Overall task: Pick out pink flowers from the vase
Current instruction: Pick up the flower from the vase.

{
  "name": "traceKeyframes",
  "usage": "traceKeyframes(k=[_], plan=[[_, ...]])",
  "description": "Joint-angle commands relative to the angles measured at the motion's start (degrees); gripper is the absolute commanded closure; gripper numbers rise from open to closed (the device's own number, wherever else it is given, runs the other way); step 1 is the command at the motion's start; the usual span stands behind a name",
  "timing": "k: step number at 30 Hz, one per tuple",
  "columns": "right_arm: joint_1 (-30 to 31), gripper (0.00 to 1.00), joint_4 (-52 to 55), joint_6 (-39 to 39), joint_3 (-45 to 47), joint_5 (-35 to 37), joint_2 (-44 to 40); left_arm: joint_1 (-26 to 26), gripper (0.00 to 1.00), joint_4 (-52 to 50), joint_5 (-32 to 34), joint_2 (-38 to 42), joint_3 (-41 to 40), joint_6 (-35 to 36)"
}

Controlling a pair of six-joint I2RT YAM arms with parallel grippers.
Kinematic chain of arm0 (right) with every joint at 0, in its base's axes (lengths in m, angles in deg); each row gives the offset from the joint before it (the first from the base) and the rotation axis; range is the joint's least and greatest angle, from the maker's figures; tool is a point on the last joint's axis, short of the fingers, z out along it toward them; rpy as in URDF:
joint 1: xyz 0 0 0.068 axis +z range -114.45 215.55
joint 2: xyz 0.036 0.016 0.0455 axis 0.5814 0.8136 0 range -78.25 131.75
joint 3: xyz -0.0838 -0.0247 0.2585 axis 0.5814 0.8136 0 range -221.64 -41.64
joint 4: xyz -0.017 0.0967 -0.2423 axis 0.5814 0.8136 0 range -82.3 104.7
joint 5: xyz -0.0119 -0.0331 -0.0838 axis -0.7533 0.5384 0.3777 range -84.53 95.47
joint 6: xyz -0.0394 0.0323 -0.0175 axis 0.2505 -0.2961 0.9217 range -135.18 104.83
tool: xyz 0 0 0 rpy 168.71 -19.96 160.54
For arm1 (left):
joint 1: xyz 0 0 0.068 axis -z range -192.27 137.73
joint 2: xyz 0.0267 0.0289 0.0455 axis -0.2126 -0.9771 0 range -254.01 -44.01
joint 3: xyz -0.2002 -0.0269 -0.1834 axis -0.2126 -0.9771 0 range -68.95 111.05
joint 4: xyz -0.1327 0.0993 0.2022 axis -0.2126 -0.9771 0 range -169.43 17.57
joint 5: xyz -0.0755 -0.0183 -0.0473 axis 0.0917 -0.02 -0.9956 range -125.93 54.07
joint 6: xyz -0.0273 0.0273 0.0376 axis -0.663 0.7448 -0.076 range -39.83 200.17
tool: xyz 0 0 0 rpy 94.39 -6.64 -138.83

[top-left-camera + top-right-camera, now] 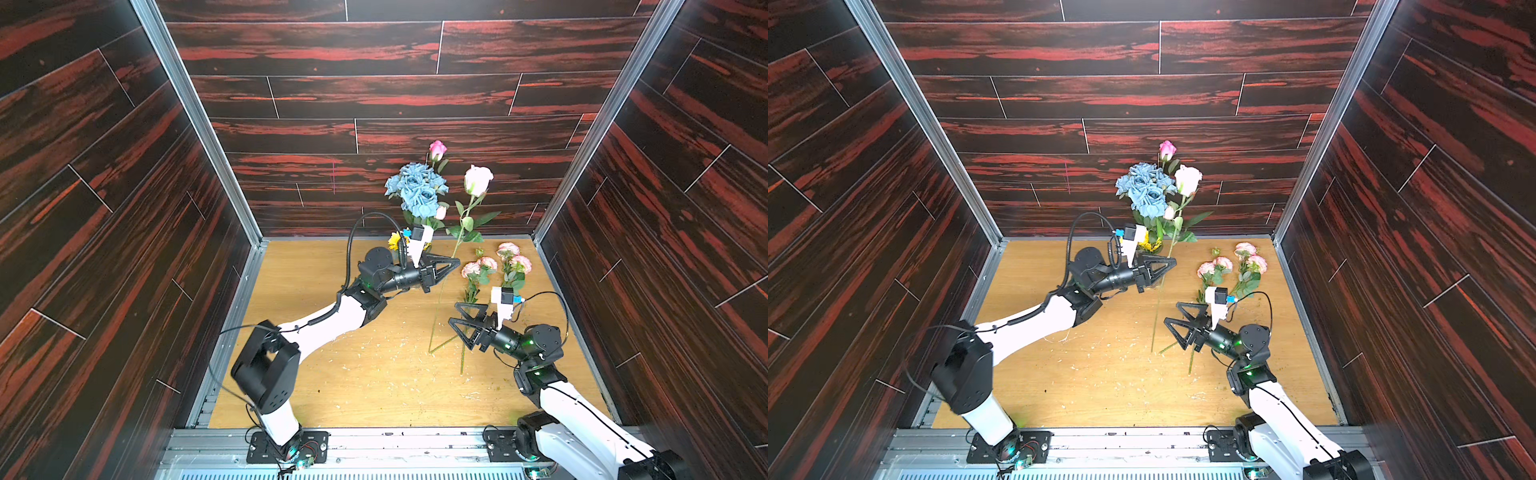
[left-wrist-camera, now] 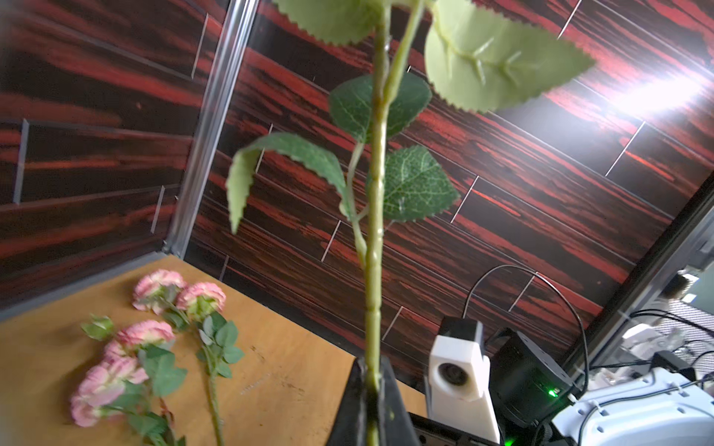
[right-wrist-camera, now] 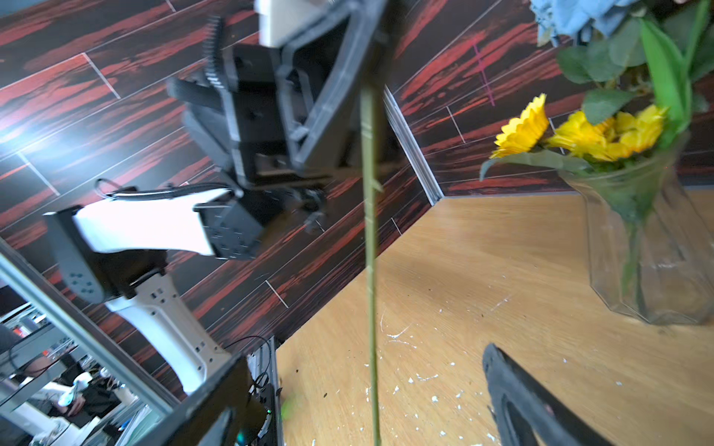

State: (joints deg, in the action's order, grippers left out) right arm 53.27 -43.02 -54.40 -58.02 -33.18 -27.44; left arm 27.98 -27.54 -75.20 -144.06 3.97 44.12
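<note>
Mid-frame, the black left gripper (image 1: 456, 262) pinches the green stem of a pale pink rose (image 1: 478, 179), clear of the ribbed clear-glass vase (image 3: 649, 270), seemingly so the wide-open black right gripper (image 1: 453, 313), lower right, can take it.

**Robot arms facing inward**

Left arm stretched toward the far edge of the table (image 1: 332, 395), left gripper (image 1: 455, 262) clamped tight, pointing right. Right arm bent by the right edge, right gripper (image 1: 454, 313) spread wide, pointing left.
</note>
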Motion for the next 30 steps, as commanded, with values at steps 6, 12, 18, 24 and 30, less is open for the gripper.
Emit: traceKeyframes(k=[6, 12, 18, 24, 30], plan=[[0.0, 0.1, -2.0, -1.2, -0.6, -0.5, 3.2, 2.4, 1.0, 6.8, -3.6, -3.1, 0.8, -7.4], [0.0, 0.2, -4.4, -2.7, -0.8, -1.1, 6.1, 3.1, 1.0, 9.7, -3.9, -4.9, 0.3, -10.3], [-0.3, 0.43, -6.0, -4.3, -0.7, -2.3, 6.5, 3.2, 1.0, 11.1, -4.0, -6.1, -0.2, -11.9], [-0.7, 0.7, -7.2, -5.6, -0.8, -3.3, 6.8, 3.7, 1.0, 8.7, -3.2, -7.1, -0.1, -10.5], [-0.9, 0.88, -7.2, -6.2, -0.9, -3.4, 7.2, 4.0, 1.0, 8.9, -2.5, -8.3, -0.7, -10.8]])
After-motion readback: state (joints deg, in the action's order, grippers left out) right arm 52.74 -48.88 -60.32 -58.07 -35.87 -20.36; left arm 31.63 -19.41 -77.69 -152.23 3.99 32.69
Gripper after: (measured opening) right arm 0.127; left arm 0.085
